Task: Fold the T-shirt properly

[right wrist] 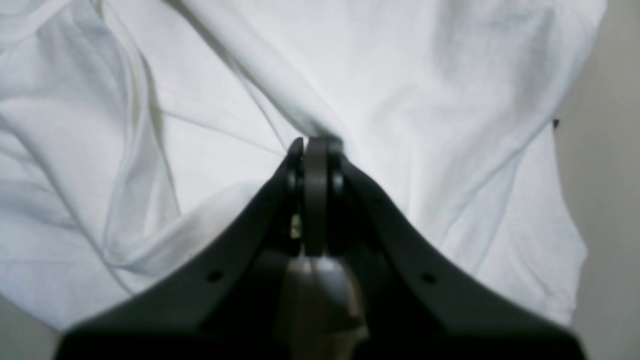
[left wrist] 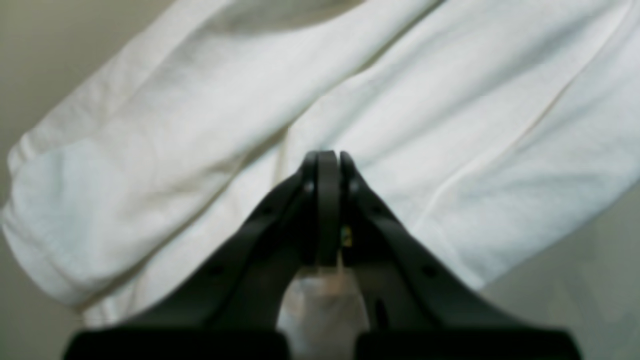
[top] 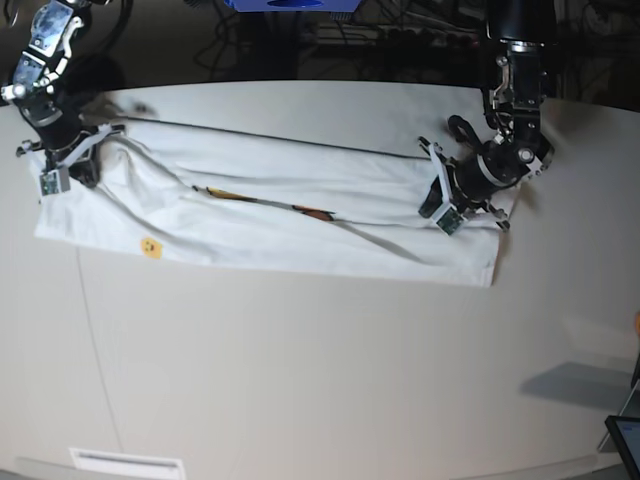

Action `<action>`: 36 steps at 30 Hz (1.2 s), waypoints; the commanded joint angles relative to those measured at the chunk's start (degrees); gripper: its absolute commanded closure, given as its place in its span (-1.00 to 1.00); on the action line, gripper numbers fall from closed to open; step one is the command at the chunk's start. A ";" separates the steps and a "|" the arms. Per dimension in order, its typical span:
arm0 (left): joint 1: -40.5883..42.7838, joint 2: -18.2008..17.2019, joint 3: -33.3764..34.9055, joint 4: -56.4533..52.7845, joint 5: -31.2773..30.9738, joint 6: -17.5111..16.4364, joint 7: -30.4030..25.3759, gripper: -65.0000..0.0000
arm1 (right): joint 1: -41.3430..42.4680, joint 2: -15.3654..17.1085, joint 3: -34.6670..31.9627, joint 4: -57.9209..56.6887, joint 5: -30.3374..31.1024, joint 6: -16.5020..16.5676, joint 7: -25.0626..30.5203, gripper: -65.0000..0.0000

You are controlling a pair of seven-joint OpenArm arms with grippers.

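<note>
The white T-shirt (top: 270, 225) lies as a long band across the pale table (top: 300, 380). A strip of coloured print (top: 305, 211) shows in a crease, and a small yellow mark (top: 150, 247) sits near its left end. In the base view my right gripper (top: 105, 130) is at the shirt's left end and my left gripper (top: 435, 155) is near its right end. The far edge runs taut between them. In the right wrist view, my right gripper (right wrist: 317, 142) is shut on a ridge of the T-shirt (right wrist: 425, 100). My left gripper (left wrist: 327, 155) is shut against the T-shirt (left wrist: 450, 100) in the left wrist view.
Cables and dark equipment (top: 400, 35) line the far side behind the table. A screen corner (top: 625, 440) shows at the bottom right. The table's front edge (top: 300, 470) curves along the bottom of the base view.
</note>
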 commanded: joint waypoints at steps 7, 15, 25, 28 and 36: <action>2.43 -1.03 -0.99 6.45 4.67 0.99 5.93 1.00 | -1.27 0.21 -0.04 2.38 -4.01 0.10 -5.80 1.00; 2.08 -1.03 -0.99 11.29 4.67 0.99 10.50 1.00 | -1.54 -1.20 0.05 9.15 -4.01 0.10 -9.76 0.99; 2.08 -2.44 -1.08 10.94 4.67 0.99 10.59 1.00 | -3.21 -1.46 0.23 14.78 -4.01 0.10 -9.85 0.99; 2.34 -3.41 -1.08 11.55 4.67 0.99 10.59 1.00 | -3.12 -1.46 0.23 16.45 -4.01 0.10 -11.60 0.99; 4.01 -0.94 -1.17 21.40 4.58 0.99 10.59 1.00 | -1.89 -1.46 0.05 19.88 -4.01 0.10 -12.92 0.99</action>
